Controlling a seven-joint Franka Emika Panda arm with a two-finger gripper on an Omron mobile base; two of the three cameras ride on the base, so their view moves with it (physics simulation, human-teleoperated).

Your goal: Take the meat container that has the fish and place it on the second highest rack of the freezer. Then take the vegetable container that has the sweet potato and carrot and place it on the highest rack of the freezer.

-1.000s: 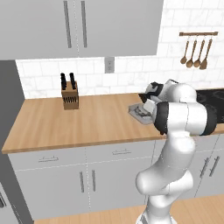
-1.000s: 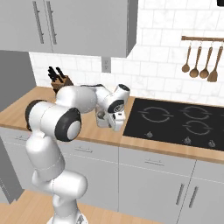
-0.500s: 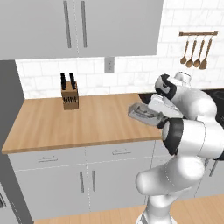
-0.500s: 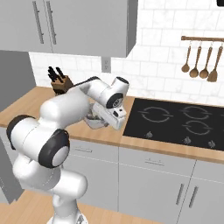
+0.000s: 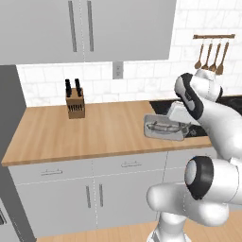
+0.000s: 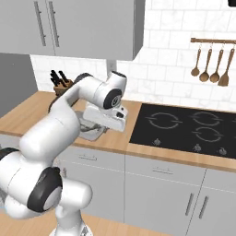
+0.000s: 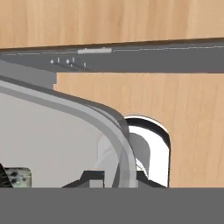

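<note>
One small shallow light-grey rectangular tray, the meat container (image 5: 163, 128), hangs tilted above the front edge of the wooden counter (image 5: 94, 130) in the left base view, a slim silvery fish (image 5: 163, 126) lying in it; the white arm's gripper (image 5: 185, 130) pinches its right rim. A wooden knife block (image 5: 75, 102) stands well apart by the tiled wall.

From the right base view the tray (image 6: 90, 129) shows half hidden behind the hand, beside the black cooktop (image 6: 184, 129).

Looking along the hand, the tray's rounded rim (image 7: 109, 127) sits clamped between the fingertips.
</note>
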